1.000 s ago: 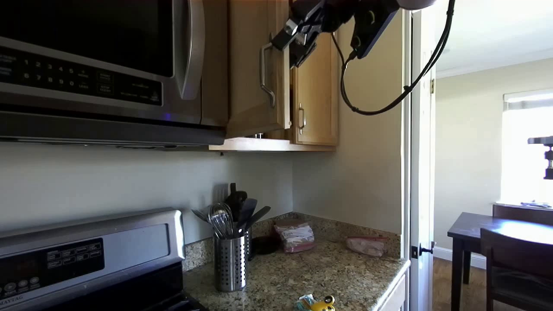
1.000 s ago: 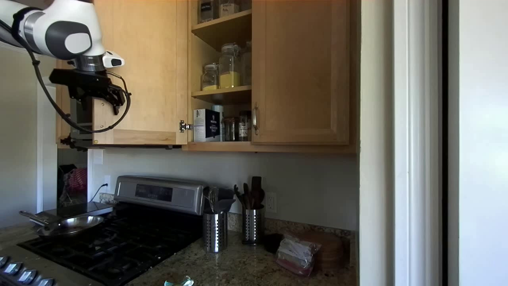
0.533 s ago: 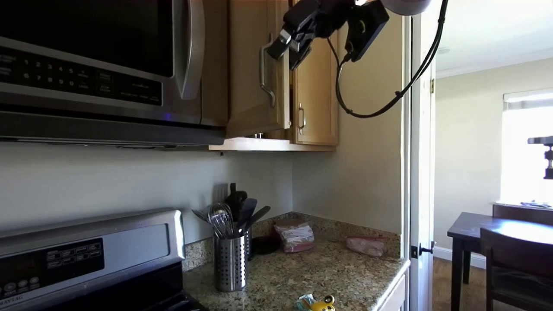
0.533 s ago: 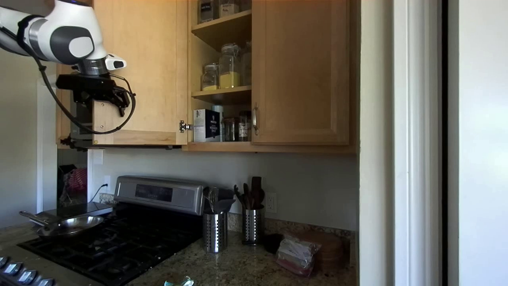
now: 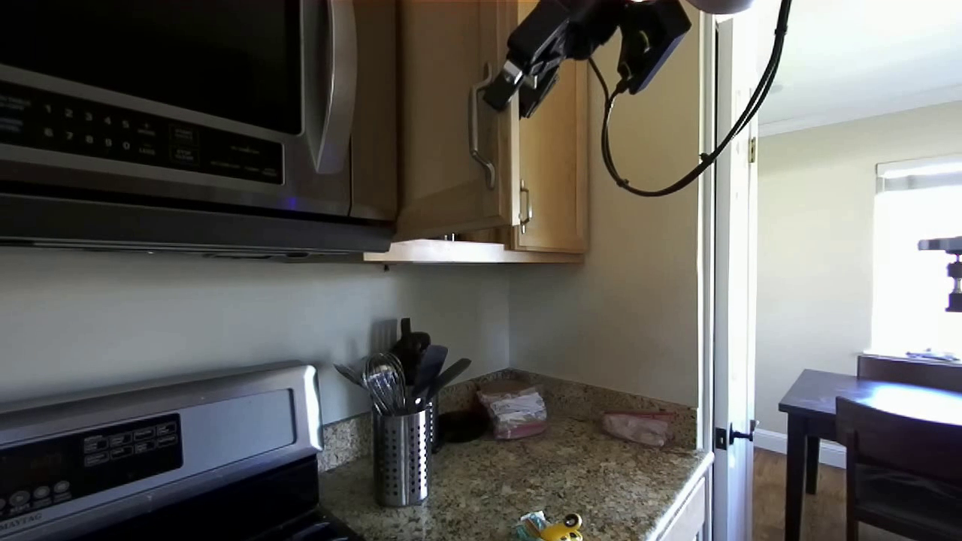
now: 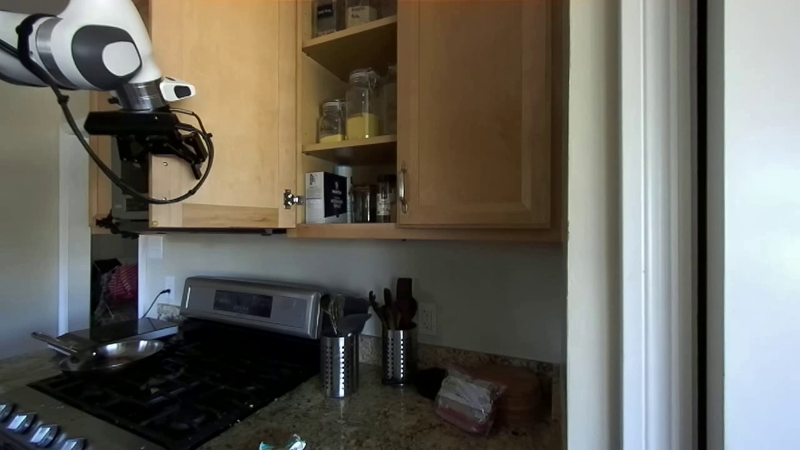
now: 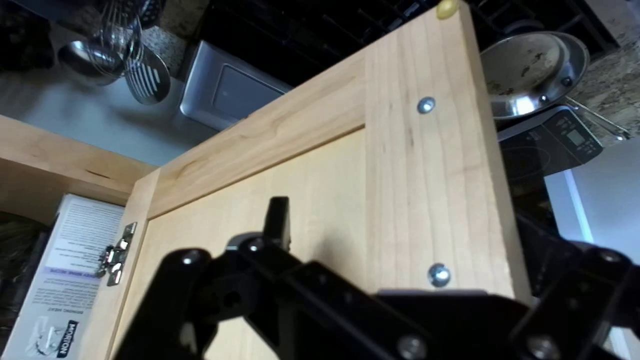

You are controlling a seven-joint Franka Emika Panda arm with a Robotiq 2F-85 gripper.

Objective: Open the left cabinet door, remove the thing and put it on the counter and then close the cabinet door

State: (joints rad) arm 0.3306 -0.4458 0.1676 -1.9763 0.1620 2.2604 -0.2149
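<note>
The left cabinet door (image 5: 443, 143) stands open. Its inner face shows in an exterior view (image 6: 231, 119) and in the wrist view (image 7: 420, 185). My gripper (image 5: 515, 99) straddles the door's free edge, fingers spread; it also shows in an exterior view (image 6: 165, 159). One finger is inside the door, apart from its inner face. The other is on the outside near the handle's upper end; I cannot tell whether it touches. The thing (image 5: 562, 529), small, yellow with a dark ring, lies on the counter (image 5: 481, 481) beside a teal-white item.
The matching door (image 6: 475, 112) is shut. Jars (image 6: 362, 106) and a salt box (image 6: 325, 197) stand on the shelves. A microwave (image 5: 150, 150) hangs beside the open door. Below are a stove (image 6: 169, 387), a pan (image 6: 112, 356) and steel utensil cups (image 6: 339, 365).
My gripper moved only slightly at the door edge. The left door has swung slightly in the closing direction. The thing on the counter has not moved.
</note>
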